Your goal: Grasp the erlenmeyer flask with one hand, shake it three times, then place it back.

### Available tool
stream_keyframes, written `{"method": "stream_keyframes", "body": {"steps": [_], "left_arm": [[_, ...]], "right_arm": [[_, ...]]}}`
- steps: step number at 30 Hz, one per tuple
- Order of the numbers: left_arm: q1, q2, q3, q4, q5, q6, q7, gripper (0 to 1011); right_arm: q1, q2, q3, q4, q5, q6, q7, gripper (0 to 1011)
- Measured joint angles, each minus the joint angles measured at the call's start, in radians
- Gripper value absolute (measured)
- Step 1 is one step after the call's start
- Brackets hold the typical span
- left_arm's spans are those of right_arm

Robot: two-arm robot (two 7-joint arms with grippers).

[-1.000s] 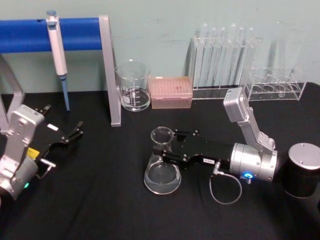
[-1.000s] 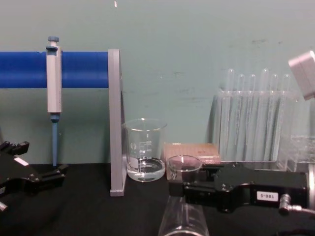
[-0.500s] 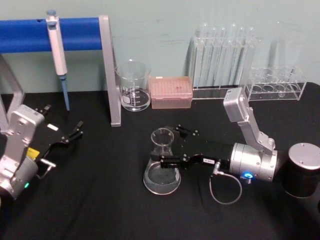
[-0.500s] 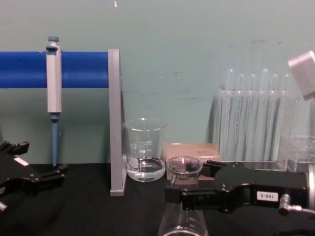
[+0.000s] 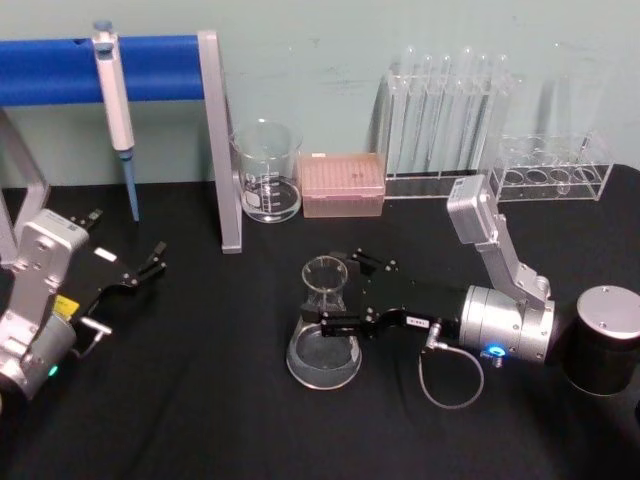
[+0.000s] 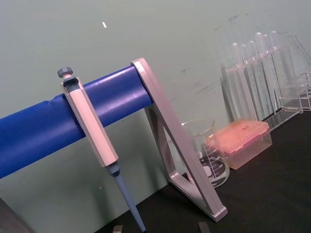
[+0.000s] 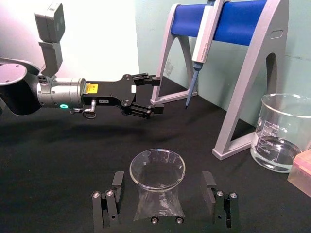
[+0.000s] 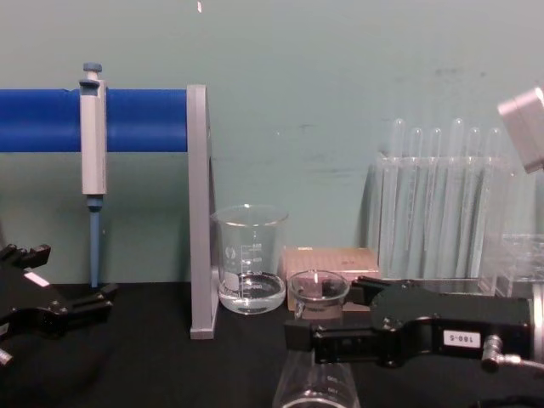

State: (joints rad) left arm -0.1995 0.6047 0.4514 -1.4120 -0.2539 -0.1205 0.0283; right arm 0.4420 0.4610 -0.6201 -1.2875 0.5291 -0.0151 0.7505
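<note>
Released since earlier: clear conical erlenmeyer flask [image 5: 324, 330] between right gripper's [image 5: 335, 293] parted fingers.

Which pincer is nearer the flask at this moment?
Right. The right pincer straddles the flask neck, fingers open on either side. The left pincer sits far off at the table's left side.

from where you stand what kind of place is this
Most likely a laboratory bench set up for a robot. A pipette hangs on a blue stand, test tubes stand in a clear rack, and a beaker and an erlenmeyer flask sit on the black table.
</note>
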Motion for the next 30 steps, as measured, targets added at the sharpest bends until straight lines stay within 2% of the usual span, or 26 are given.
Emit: {"method": "stream_keyframes", "body": {"steps": [9, 16, 24, 30], "left_arm": [[0.0, 0.0, 0.0, 0.0, 0.0, 0.0, 0.0, 1001], [0.0, 0.0, 0.0, 0.0, 0.0, 0.0, 0.0, 1001], [0.0, 0.0, 0.0, 0.0, 0.0, 0.0, 0.0, 1001], [0.0, 0.0, 0.0, 0.0, 0.0, 0.0, 0.0, 1001]], "right_arm": [[-0.001, 0.005, 0.001, -0.004, 0.0, 0.016, -0.009, 1000], [-0.013, 0.032, 0.004, -0.03, -0.001, 0.054, -0.024, 1000], [-0.041, 0.086, 0.008, -0.093, -0.005, 0.095, -0.033, 1000], [-0.081, 0.152, 0.03, -0.167, 0.002, 0.135, -0.055, 1000]]}}
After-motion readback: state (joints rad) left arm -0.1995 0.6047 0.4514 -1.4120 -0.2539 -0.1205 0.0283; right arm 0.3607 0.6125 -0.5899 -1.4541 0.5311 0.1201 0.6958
